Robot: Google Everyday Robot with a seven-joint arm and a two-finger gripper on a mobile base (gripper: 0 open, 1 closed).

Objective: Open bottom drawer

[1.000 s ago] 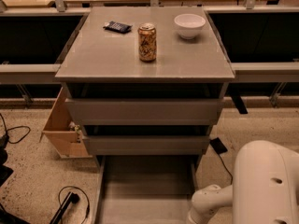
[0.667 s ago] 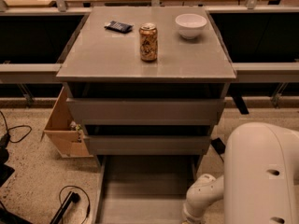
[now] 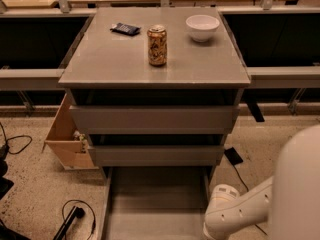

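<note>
Beside the arm (image 3: pixel 235 215), bottom drawer (image 3: pixel 155 204) stands open; gripper fingers unseen.

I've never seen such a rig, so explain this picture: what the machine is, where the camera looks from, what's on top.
The white shape at lower right is a mobile robot's single arm. Its gripper is not in view; the arm runs off the bottom edge. The one camera looks down at the front of a grey cabinet. On top stand a can, a white bowl and a dark packet. The bottom drawer is pulled out, plain grey inside. A wooden box sits to the left.
</note>
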